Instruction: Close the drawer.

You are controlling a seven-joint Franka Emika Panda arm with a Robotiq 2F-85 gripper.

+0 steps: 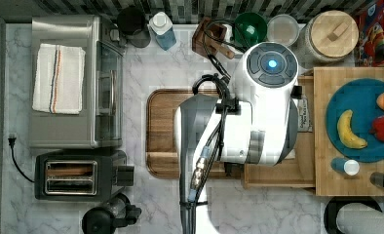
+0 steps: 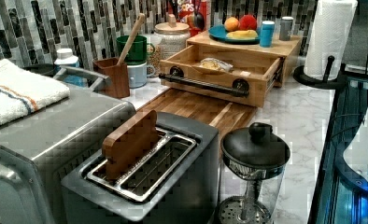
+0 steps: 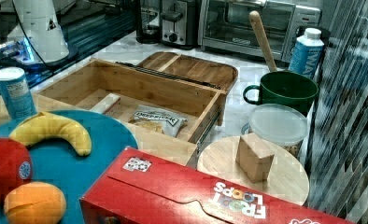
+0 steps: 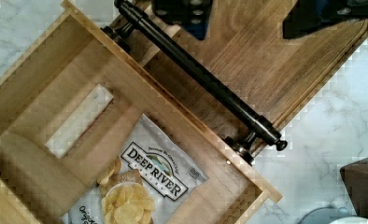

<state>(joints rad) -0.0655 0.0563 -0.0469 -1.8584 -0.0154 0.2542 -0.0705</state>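
Drawer (image 1: pixel 278 173) is pulled out in the top view, mostly hidden under the Panda arm (image 1: pixel 239 126), sticking out toward the top view's left from under the butcher-block top (image 1: pixel 355 187) with the blue plate (image 1: pixel 360 95), and overlapping the brown tray (image 1: pixel 165 131).

Left view: handle (image 2: pixel 203 86) is a long black bar across the front face, running parallel to the front board. Drawer's opening direction faces the tray, so it needs to go back toward the block. Looks like stiff, light wood on side rails, so I'd guess it slides easily with a flat push on the front or the bar, no grabbing needed.

Right view: chip bag (image 3: pixel 156 120) lies inside, low enough that it shouldn't snag, I think.

Wrist view: gripper (image 4: pixel 261 16) sits above the bar's outer side, over the tray. Two dark finger pieces (image 4: pixel 184 11) stand well apart with nothing between them, so the claw is spread and holding nothing. Deep River bag lies near the front corner.
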